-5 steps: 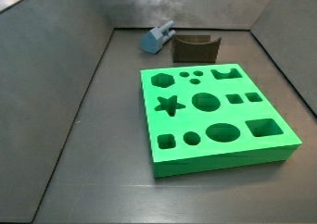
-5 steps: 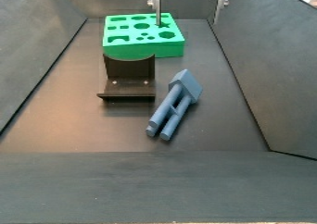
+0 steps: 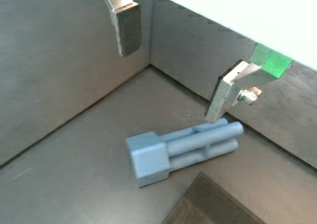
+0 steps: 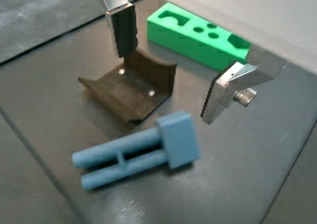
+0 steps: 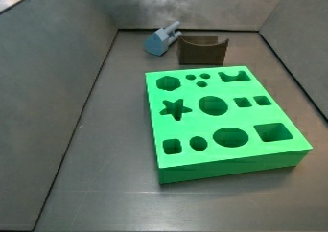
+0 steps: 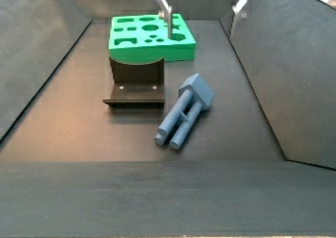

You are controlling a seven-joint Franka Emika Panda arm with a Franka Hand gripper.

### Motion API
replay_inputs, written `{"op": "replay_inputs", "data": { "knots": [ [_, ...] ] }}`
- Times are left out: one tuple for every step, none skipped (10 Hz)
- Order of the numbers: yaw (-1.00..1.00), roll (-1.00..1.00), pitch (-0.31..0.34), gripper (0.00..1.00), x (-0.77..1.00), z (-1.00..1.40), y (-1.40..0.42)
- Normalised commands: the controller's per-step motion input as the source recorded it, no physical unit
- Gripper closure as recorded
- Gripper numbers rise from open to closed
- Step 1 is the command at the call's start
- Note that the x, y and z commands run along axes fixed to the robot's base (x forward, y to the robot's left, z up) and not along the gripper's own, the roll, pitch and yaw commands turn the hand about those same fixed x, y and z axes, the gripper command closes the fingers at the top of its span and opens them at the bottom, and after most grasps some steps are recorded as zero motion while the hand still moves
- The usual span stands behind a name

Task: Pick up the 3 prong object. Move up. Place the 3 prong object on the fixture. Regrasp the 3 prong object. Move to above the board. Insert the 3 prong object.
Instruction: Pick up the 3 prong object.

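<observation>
The light-blue 3 prong object [image 6: 184, 109] lies flat on the dark floor beside the fixture [image 6: 134, 85], prongs pointing away from the board [image 6: 151, 37]; it also shows in a side view [image 5: 163, 39]. My gripper [image 6: 201, 4] hangs high above the floor, open, with nothing between its fingers. In both wrist views the 3 prong object [image 3: 180, 149] [image 4: 136, 154] lies well below the open gripper [image 3: 173, 61] [image 4: 171, 63]. The brown fixture [image 4: 130, 84] sits under one finger [image 4: 121, 29]. The green board [image 5: 224, 121] with its cut-outs lies past the fixture [image 5: 202, 50].
Grey walls close in the floor on all sides; the 3 prong object lies close to a side wall [image 3: 74, 89]. A corner of the board [image 3: 270, 61] shows behind a finger [image 3: 229, 91].
The fingers show slightly lower at the top of the side view. The 3 prong object, fixture and board have not moved.
</observation>
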Motion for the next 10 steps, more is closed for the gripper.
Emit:
{"op": "replay_inputs", "data": {
  "knots": [
    [-0.35, -0.05, 0.0, 0.0, 0.13, -0.35, 0.43],
    [-0.31, -0.05, 0.0, 0.0, 0.15, -0.28, 0.45],
    [-0.34, -0.04, -0.007, 0.0, 0.15, -0.27, 0.45],
    [-0.41, -0.06, -0.059, 0.0, 0.24, -0.29, 0.4],
    [-0.41, -0.11, -0.049, 0.0, 0.36, -0.26, 0.36],
    [-0.4, -0.14, -0.049, 0.0, 0.55, -0.27, 0.31],
    [-0.44, -0.24, -0.114, 0.0, 0.7, -0.27, 0.3],
    [-0.49, -0.23, -0.11, 0.0, 0.69, -0.35, 0.27],
    [-0.42, -0.18, -0.026, 0.0, 0.62, -0.46, 0.35],
    [-0.13, -0.07, 0.063, 0.0, 0.32, -0.25, 0.28]
  ]
}}
